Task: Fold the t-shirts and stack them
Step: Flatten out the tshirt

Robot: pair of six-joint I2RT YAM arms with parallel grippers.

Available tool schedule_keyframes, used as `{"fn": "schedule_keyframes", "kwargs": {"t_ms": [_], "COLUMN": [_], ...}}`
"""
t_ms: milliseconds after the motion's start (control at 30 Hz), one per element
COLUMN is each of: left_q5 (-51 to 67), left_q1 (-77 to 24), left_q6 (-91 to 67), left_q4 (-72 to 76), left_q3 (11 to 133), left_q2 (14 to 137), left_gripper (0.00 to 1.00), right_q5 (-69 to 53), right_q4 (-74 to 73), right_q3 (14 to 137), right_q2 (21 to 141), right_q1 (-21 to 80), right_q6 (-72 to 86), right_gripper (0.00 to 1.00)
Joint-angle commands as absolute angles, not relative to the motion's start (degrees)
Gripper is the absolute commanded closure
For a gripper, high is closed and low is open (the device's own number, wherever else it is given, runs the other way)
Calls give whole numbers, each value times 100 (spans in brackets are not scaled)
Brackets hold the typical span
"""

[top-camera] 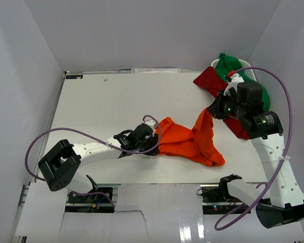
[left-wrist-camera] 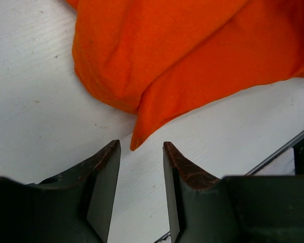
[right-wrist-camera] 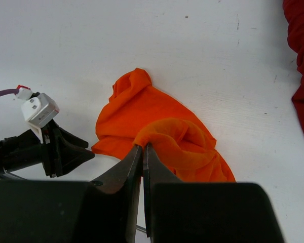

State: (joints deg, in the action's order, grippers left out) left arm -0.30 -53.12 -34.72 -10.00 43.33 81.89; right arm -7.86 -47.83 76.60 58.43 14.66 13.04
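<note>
**Now: one corner pinched, the other just ahead of my open claw**

My right claw is closed on a raised fold of the orange shirt, with cloth bunched over the fingertips. It holds that end up off the surface. The rest of the shirt lies crumpled at the middle right of the surface, between my two arms.

My left claw stands open with nothing in it. A pointed corner of the shirt sits at its 12 o'clock, just ahead of the gap and not yet between the fingers. From above, the shirt lies at about 3 o'clock from this claw. Its long axis runs roughly from 9 to 3 and lifts towards 1 o'clock, where my right claw has it.

The red shirt and the green shirt are heaped together at the far right, about 1 o'clock on the surface. The green one lies beyond the red one. Both are unfolded.

I judge the task barely begun, with the orange shirt being spread for its first fold. The left arm is much the nearer to the free corner. The coming move looks like a short, straight push ahead and then a pinch. The corner lies thin and flat on the surface, so closing too early or too high would likely miss it.
</note>
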Motion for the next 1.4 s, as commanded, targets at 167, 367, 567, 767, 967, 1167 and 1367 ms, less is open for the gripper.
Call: {"fn": "schedule_keyframes", "kwargs": {"t_ms": [167, 367, 567, 767, 967, 1167, 1367], "left_q5": [-88, -9, 228, 220, -1287, -3022, -3364], "left_q1": [-5344, -5344, -5344, -5344, -5335, -5073, -4115], "left_q6": [-3296, -3278, -3226, -3199, -3480, -3666, -3428], "left_q4": [-826, -773, -721, -869, -3130, -5375, -6819], "left_q3": [4649, 4720, 4763, 4851, 6016, 7485, 8700], "left_q2": [8665, 8736, 8736, 8684, 8394, 7053, 6600], "left_gripper": [51, 67, 80, 100, 100, 100, 100], "right_q5": [-905, -853, -888, -879, -1010, -1160, -1397], "right_q4": [-4623, -4658, -4632, -4623, -4448, -4254, -4447], "right_q3": [7646, 7673, 7638, 7646, 7576, 7873, 8849], "right_q2": [5678, 5651, 5660, 5651, 5844, 6213, 6652], "right_q1": [1477, 1477, 1477, 1477, 1477, 1485, 1485], "right_q6": [1230, 1204, 1204, 1222, 1222, 1230, 1152], "right_gripper": [92, 92, 92, 92, 92, 92, 92]}}
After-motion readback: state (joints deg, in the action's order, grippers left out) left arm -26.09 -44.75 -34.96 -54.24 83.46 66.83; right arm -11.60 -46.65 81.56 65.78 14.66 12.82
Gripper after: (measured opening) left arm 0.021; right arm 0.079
